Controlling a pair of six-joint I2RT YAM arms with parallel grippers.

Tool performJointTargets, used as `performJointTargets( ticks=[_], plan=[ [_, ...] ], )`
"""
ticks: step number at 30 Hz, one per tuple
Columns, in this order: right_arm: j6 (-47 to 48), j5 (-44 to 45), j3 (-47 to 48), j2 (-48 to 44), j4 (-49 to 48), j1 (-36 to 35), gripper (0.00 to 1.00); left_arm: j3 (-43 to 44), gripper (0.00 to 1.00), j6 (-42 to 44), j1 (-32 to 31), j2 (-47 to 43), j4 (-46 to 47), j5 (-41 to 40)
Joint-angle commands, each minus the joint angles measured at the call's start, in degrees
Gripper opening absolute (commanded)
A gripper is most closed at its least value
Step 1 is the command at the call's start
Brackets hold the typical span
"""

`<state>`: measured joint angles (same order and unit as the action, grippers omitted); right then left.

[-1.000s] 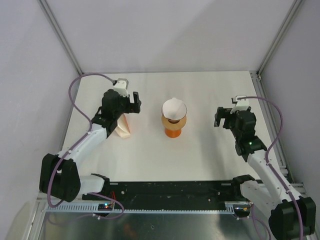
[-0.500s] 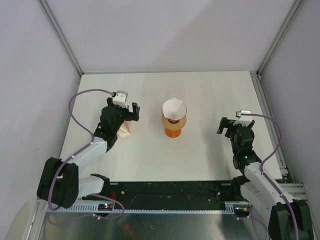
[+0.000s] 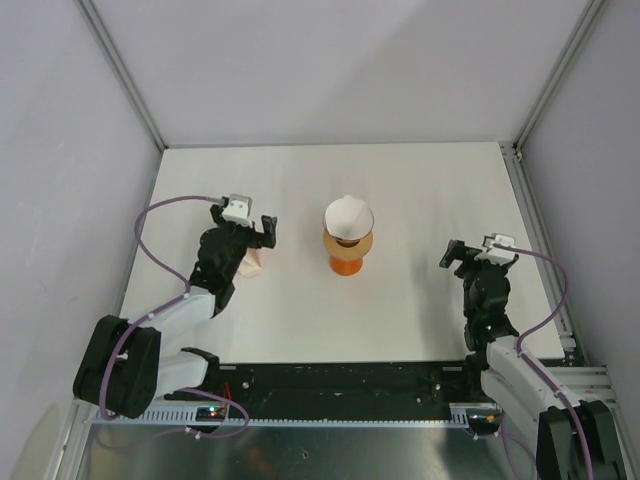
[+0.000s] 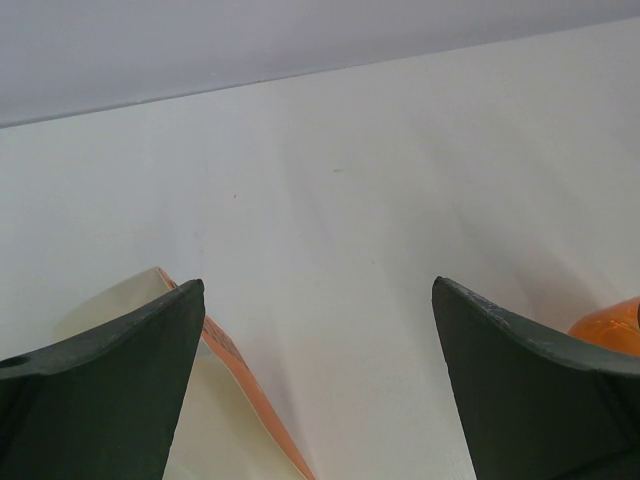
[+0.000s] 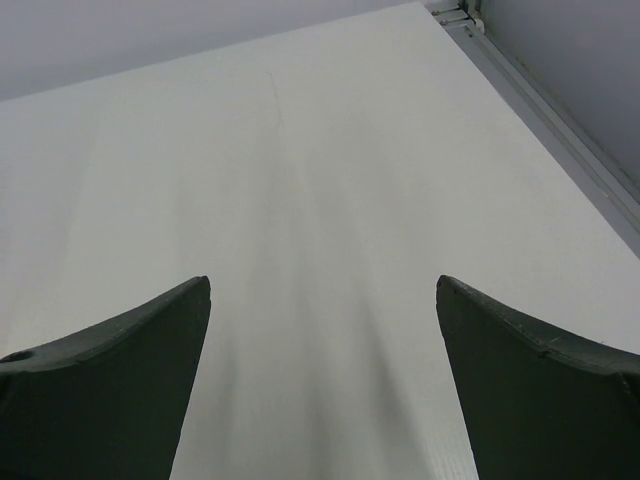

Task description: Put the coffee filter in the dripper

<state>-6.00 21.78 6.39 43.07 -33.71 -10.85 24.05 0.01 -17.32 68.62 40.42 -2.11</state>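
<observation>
Cream filter stack (image 3: 252, 262) flat on white table (image 3: 400, 300), left of orange cup (image 3: 345, 264).

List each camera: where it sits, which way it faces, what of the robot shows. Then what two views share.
Top external: above and behind the bases, looking down on the table; shows both arms, left gripper, right gripper, and the coffee filter in the dripper.
Left wrist: on that wrist, facing low across the table toward the far wall; its open fingers frame the view.
Right wrist: likewise, facing the table's corner rail; own open fingers below.
Shared: the filter stack shows in top and left wrist views.
</observation>
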Motion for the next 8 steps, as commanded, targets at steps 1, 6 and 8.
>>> performJointTargets(
  ticks=[1, 6, 8],
  plan=[
    [-1.1, 1.5, -0.8, -0.3, -5.0, 0.1, 0.99, -1.2, 1.00, 1.4, 0.4, -0.9, 5.7, -1.7],
    [-0.9, 0.6, -0.6, -0.5, -3.3, 0.0, 0.99, -1.3, 1.00, 1.3, 0.3, -0.8, 6.0, -1.6],
    [-1.1, 0.8, -0.7, -0.9, -3.2, 0.1, 0.99, -1.4, 1.00, 1.2, 0.4, -0.5, 6.1, -1.8]
  ],
)
